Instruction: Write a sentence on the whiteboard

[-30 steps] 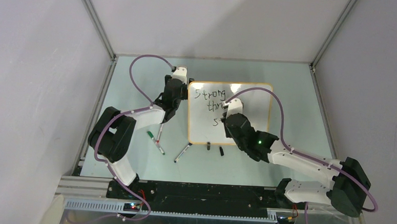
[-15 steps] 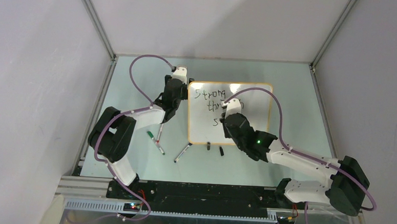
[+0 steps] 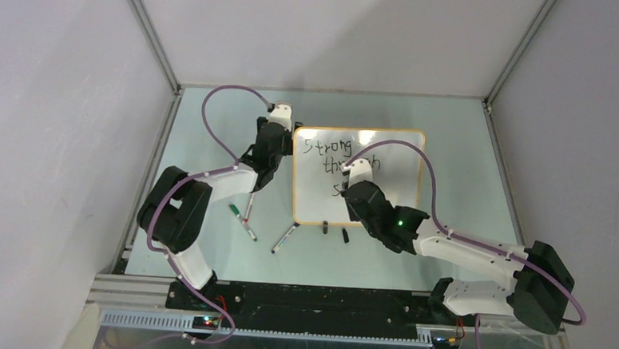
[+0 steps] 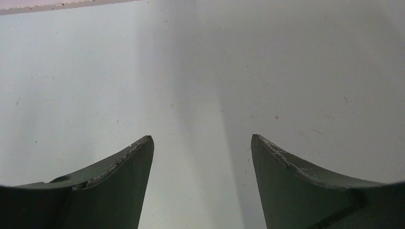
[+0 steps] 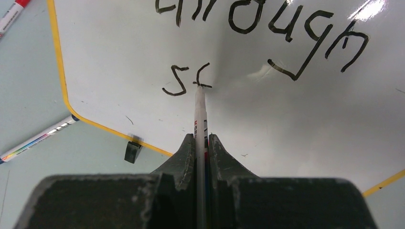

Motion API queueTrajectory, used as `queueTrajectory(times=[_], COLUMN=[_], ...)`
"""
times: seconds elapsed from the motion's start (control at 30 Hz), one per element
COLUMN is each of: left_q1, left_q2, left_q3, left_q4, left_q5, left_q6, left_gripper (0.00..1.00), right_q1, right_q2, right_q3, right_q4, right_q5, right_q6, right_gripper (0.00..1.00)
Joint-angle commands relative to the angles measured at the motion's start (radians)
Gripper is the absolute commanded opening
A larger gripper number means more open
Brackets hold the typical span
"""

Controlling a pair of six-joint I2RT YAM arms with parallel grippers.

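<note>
The whiteboard (image 3: pixel 397 191) lies on the table with a thin orange rim. The sentence (image 3: pixel 324 149) on it reads "Strong" and below it "through" (image 5: pixel 258 24), with "st" (image 5: pixel 186 81) begun on a third line. My right gripper (image 3: pixel 349 186) is over the board's lower left and shut on a white marker (image 5: pixel 199 114). The marker's tip touches the crossbar of the "t". My left gripper (image 3: pixel 278 145) is at the board's left edge. In the left wrist view it is open (image 4: pixel 202 138) with nothing between the fingers.
Loose markers lie on the table left of the board: a green-capped one (image 3: pixel 233 210), one beside it (image 3: pixel 248 226) and another (image 3: pixel 284 239). A black cap (image 3: pixel 345 235) lies below the board. A black clip foot (image 5: pixel 132 150) sits on the lower rim.
My right gripper has come down a little, with the "s" on the third line still showing in the top view. The left arm has not moved.
</note>
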Motion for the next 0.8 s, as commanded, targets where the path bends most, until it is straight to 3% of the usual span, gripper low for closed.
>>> queueTrajectory(times=[0.0, 0.77], left_q1=[-0.002, -0.002], left_q2=[-0.019, -0.019], left_q3=[-0.001, -0.001], left_q4=[0.040, 0.040], left_q5=[0.006, 0.005], left_q6=[-0.002, -0.002], left_gripper=[0.81, 0.81], right_q1=[0.011, 0.027], right_q2=[0.010, 0.004], right_q3=[0.031, 0.030], right_q4=[-0.025, -0.088], right_q5=[0.045, 0.089], right_q6=[0.026, 0.051], right_gripper=[0.00, 0.00])
